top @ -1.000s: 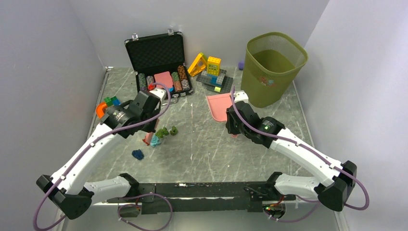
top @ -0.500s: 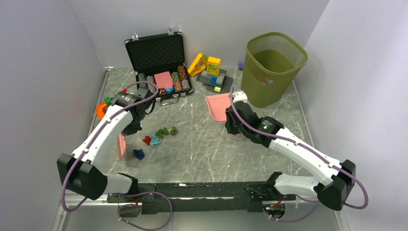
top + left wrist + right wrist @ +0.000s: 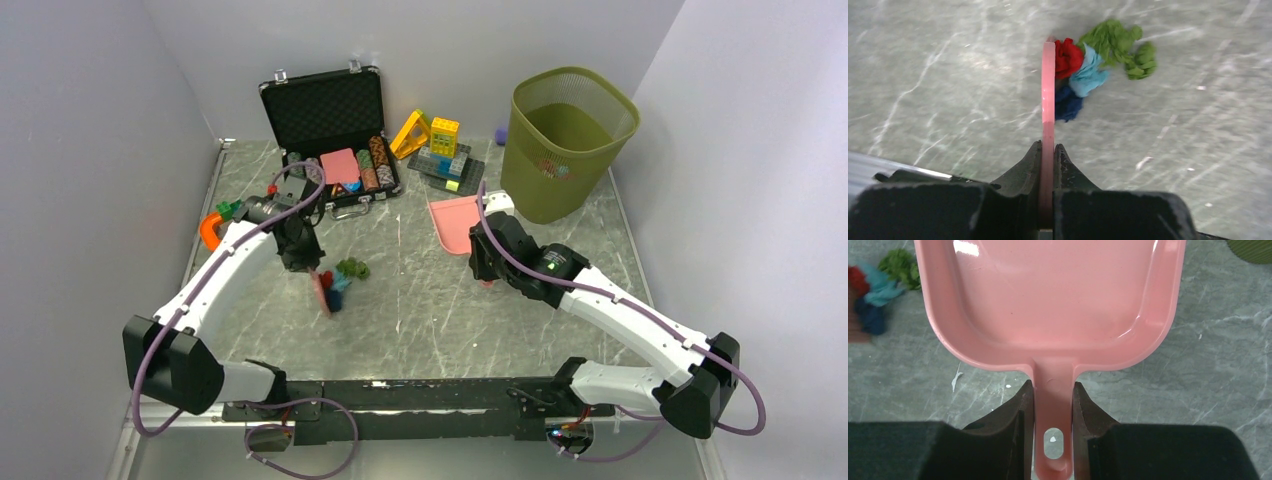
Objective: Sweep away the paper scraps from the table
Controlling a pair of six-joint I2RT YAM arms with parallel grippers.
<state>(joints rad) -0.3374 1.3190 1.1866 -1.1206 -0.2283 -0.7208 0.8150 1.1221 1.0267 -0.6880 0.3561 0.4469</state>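
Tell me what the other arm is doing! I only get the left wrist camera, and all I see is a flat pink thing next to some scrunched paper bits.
Observer: The right gripper is shut on the handle of a pink dustpan with its handle raised above the table.
Operator: Is the dustpan near my paper bits?
Observer: Not touching. From above, the paper scraps sit to its left with bare table between them, right beside the pink scraper that the left gripper clamps.
Operator: Is there a bin anywhere?
Observer: Yes, a green mesh bin stands in the far right corner, just beyond the dustpan.
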